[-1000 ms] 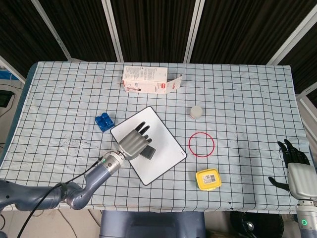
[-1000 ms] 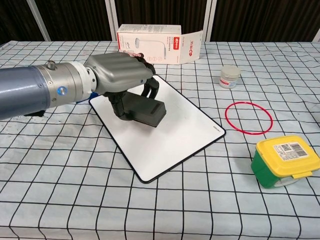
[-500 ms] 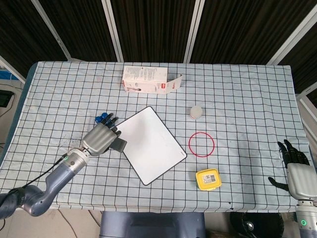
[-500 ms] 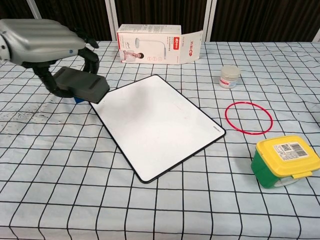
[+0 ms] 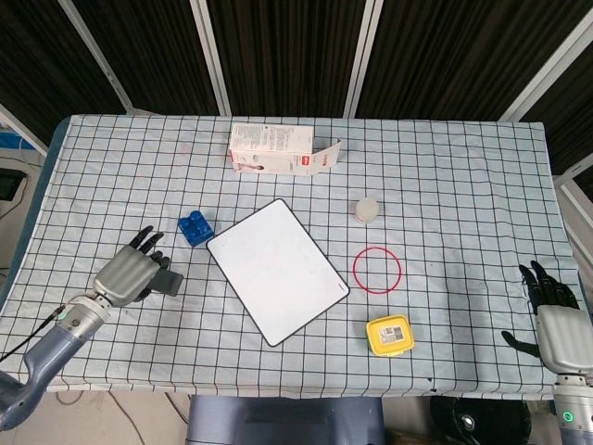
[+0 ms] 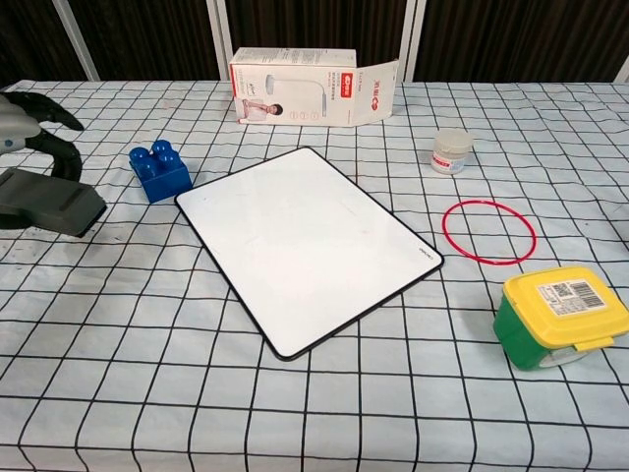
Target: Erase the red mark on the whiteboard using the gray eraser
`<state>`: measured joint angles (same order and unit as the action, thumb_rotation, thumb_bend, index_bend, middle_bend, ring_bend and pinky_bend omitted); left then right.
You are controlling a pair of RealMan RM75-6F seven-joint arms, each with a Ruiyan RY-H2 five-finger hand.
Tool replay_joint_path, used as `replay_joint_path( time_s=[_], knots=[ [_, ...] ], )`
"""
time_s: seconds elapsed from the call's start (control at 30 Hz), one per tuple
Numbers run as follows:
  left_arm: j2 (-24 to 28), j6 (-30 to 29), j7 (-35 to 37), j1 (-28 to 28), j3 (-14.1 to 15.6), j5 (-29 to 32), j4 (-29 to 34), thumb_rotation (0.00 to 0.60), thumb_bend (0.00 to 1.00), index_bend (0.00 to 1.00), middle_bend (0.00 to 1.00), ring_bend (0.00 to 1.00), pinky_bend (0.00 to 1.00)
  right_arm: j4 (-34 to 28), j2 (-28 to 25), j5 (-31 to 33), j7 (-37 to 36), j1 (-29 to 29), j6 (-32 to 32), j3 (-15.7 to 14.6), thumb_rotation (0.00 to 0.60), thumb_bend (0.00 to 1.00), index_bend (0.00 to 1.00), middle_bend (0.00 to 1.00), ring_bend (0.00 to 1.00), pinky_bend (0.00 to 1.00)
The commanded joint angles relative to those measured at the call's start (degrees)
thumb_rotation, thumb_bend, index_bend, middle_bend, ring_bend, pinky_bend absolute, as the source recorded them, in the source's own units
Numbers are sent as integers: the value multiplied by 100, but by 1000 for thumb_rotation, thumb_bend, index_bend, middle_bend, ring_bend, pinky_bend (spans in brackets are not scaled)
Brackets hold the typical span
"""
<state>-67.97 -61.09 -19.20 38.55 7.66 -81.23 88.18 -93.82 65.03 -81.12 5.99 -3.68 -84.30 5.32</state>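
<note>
Checked cloth covers the counter under dark slatted panels. On its left side the left hand (image 5: 132, 274) grips the gray eraser (image 5: 168, 282), which juts toward 3 o'clock with its long axis running left to right. From there the whiteboard (image 5: 276, 271) lies at 3 o'clock, clear of the eraser, with a blue block (image 5: 193, 227) between them and farther back. Its face looks clean; no red mark shows on it. The right hand (image 5: 554, 320) hangs idle at the far right edge, fingers apart, holding nothing, much farther from the board.
</note>
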Motion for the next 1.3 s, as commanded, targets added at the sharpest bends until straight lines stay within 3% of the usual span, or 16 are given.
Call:
replay_joint_path(
  time_s=[0.03, 0.37, 0.6, 0.7, 0.83, 0.93, 1.13, 1.3],
  knots=[
    [-167, 85, 386, -150, 63, -157, -449, 600, 275, 469, 507, 73, 43, -5, -1, 9, 2, -2, 5, 4, 600, 11, 0, 18, 139, 180],
    [-748, 83, 719, -349, 20, -453, -1299, 600, 274, 464, 507, 73, 38, -8, -9, 19, -13, 0, 7, 8, 600, 11, 0, 18, 139, 180],
    [-775, 163, 634, -399, -2, -514, -1322, 600, 268, 386, 463, 69, 35, 3, -4, 1, -18, 5, -6, 1, 600, 12, 0, 18, 139, 180],
    [-695, 301, 343, -419, -20, -395, -1216, 600, 214, 310, 387, 39, 35, 6, 0, -3, -15, 8, -12, -1, 600, 12, 0, 18, 139, 180],
    [-595, 348, 9, -474, -70, -240, -998, 600, 124, 117, 218, 0, 35, 8, 2, 0, -17, 8, -10, 1, 600, 12, 0, 18, 139, 180],
    [-472, 299, -202, -523, -107, -193, -778, 600, 107, 41, 140, 0, 36, 7, 1, 2, -19, 6, -1, -2, 600, 11, 0, 18, 139, 180],
    [-133, 25, -493, -678, -139, -212, -229, 600, 107, 19, 108, 0, 36, 9, 6, -2, -19, 12, -19, 2, 600, 11, 0, 18, 139, 180],
    [339, -964, -375, -1089, -185, -548, 356, 600, 107, 20, 108, 0, 35, 6, -2, -2, -26, 6, -10, 7, 600, 11, 0, 18, 139, 180]
  ],
)
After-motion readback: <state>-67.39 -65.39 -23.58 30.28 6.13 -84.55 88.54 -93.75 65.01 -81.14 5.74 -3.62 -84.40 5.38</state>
